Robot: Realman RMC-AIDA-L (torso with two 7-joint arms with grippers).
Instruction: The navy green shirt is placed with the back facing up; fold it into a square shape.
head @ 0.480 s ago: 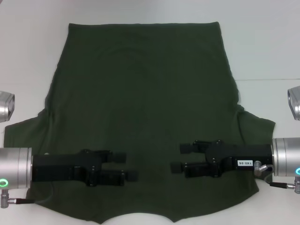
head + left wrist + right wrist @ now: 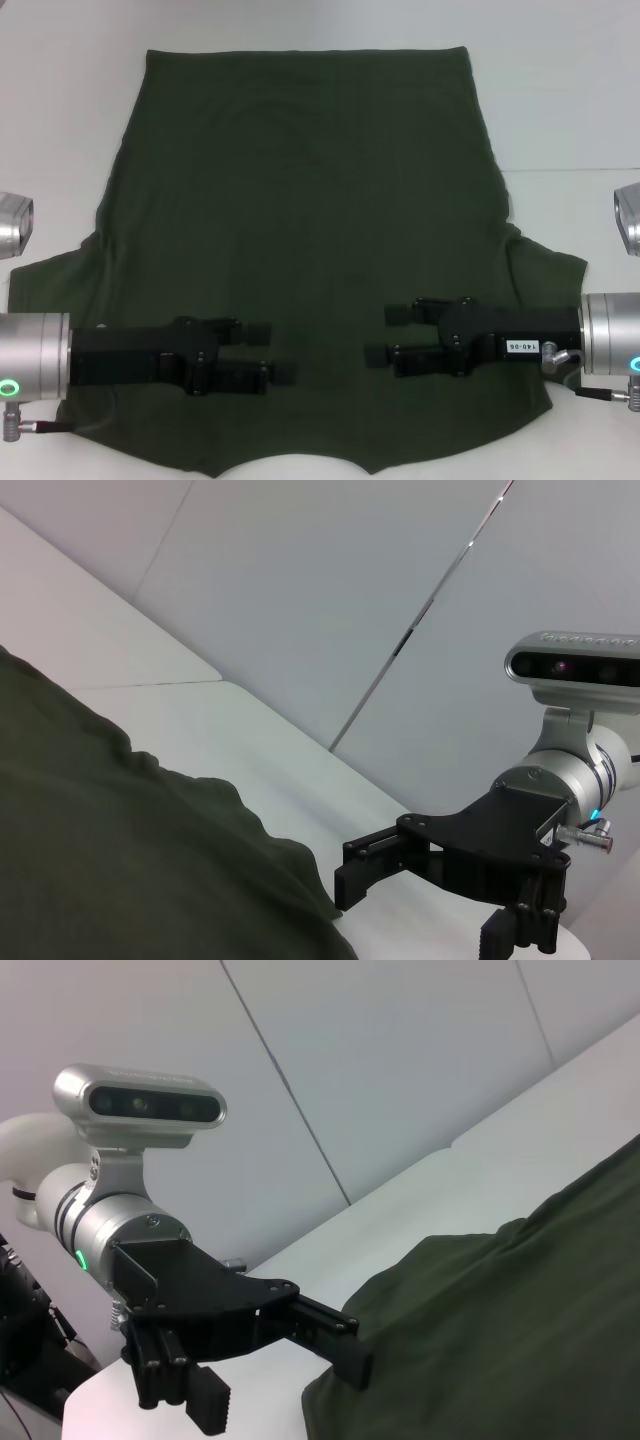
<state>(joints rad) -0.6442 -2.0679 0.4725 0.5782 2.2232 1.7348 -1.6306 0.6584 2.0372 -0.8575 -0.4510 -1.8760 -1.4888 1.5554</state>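
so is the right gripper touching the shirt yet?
Not yet. In the head view the right gripper, fingers open, overlaps the navy green shirt, but top-down hides the gap. The left wrist view shows it near the fabric edge, not touching.

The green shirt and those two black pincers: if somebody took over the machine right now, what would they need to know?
Left pincer: open, holding nothing, over the shirt's near left part, pointing inward.
Right pincer: open, holding nothing, over the near right part, pointing inward toward the left one.
Navy green shirt: spread flat on the white table, hem at the far side, collar edge nearest the robot, both sleeves out to the sides.
Done: no fold shows yet.
Left: every fold, probably sleeves and sides in first, then the length, to make the square.
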